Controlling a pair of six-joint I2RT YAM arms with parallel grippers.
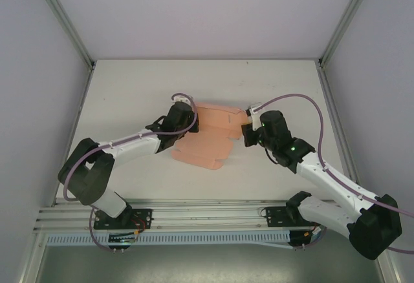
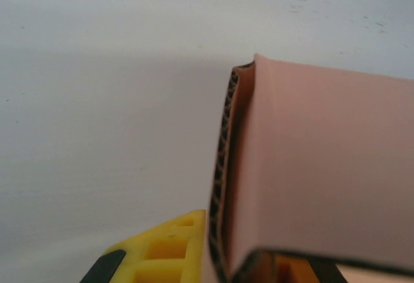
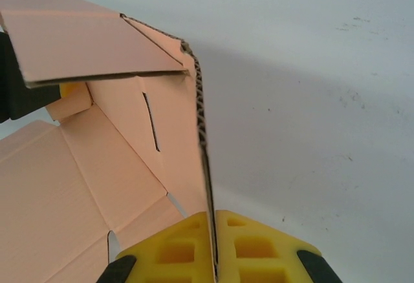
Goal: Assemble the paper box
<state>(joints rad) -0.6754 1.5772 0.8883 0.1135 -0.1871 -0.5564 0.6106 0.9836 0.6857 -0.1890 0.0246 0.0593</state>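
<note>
At the middle of the desk (image 1: 129, 89), in the top view, the paper box (image 1: 210, 144) lies half folded. Its flat panel reaches toward you and slightly left, and its raised walls stand at the far end. That far end sits between the two arms. The left gripper (image 1: 186, 119) is at its left wall and the right gripper (image 1: 248, 132) at its right wall, facing each other across the card. Neither arm is nearer than the other, since both are already on it.

From the left wrist, you see a folded-over wall with its corrugated edge running upright down the frame. One yellow pad (image 2: 162, 252) presses against that edge from the left, and the other peeks out beneath the fold. I judge the gripper clenched on this wall, though the far contact is partly hidden.

From the right wrist, an upright wall runs edge-on straight into the gripper, and its pads (image 3: 171, 252) are closed tight on either side of it. The slotted panel and the flat base spread to the left, with a folded flap overhead.
</note>
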